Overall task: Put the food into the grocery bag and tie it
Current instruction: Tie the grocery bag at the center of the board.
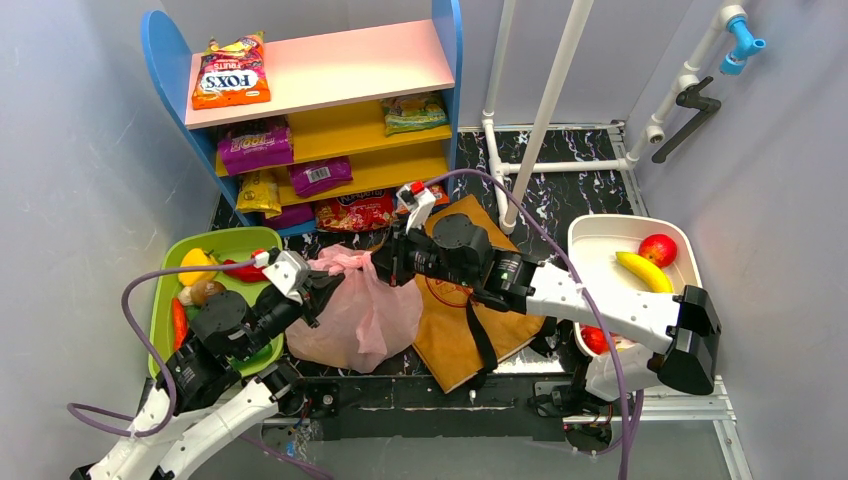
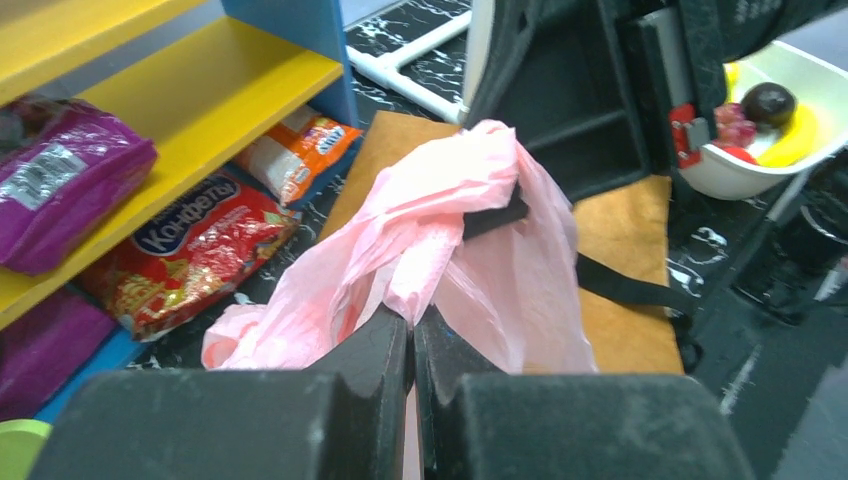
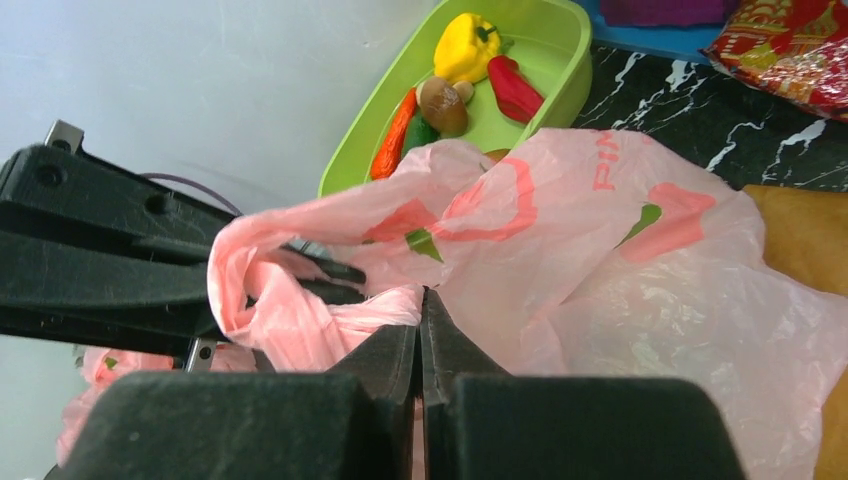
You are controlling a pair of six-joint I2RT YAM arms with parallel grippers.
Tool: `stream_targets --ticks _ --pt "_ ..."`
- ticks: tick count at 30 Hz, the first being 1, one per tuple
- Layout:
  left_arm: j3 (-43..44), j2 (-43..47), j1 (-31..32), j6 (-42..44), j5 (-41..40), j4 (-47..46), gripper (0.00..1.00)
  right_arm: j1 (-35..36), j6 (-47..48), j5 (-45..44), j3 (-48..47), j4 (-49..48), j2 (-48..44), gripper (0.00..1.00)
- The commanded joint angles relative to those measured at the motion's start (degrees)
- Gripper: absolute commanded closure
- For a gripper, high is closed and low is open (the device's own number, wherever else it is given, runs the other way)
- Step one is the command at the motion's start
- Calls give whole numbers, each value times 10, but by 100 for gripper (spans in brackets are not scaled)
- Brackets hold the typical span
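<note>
The pink plastic grocery bag (image 1: pixel 362 315) lies bulging on the black mat between my arms; its contents are hidden. My left gripper (image 1: pixel 318 290) is shut on a twisted pink handle (image 2: pixel 428 270) at the bag's left top. My right gripper (image 1: pixel 385 265) is shut on the other handle (image 3: pixel 365 310) at the bag's top right. The two grippers are close together with the handles crossing between them. Food shows elsewhere: a yellow pepper (image 1: pixel 197 266) in the green tray (image 1: pixel 235 240), a banana (image 1: pixel 643 271) and an apple (image 1: pixel 657 249) in the white tub (image 1: pixel 600 232), and snack packets (image 1: pixel 256 146) on the shelf.
A brown paper bag (image 1: pixel 470 320) with a black strap lies flat right of the pink bag. The blue shelf unit (image 1: pixel 320 110) stands at the back. White pipes (image 1: pixel 545 110) rise at back right. A red snack bag (image 2: pixel 190 255) lies on the floor by the shelf.
</note>
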State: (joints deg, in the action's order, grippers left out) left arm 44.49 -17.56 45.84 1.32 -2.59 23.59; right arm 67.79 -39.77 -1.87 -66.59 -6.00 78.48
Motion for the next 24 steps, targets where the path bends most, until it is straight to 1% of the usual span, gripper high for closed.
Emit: stream_targets --ticks 1,4,7,12,13,17,20,24 --pt "33 -14 0 -35 60 34 100 -5 12 -71 -66 28 -4 99" --pt "40 -15 0 -48 64 53 100 -5 0 -173 -111 106 11 99" --pt "49 -13 0 -51 40 67 100 -8 12 -243 -129 140 18 99" --pt "89 -31 0 -54 -55 122 100 -18 60 -343 -142 168 23 99" --pt "92 -32 0 -54 -65 129 100 -20 72 -364 -144 170 22 99" --pt "91 -30 0 -59 -151 144 100 -25 126 -449 -144 172 20 99" --pt "92 -28 0 -66 -207 154 100 -36 149 -488 -140 176 12 99" --pt "85 -27 0 -79 -256 161 100 -53 175 -521 -127 181 11 99"
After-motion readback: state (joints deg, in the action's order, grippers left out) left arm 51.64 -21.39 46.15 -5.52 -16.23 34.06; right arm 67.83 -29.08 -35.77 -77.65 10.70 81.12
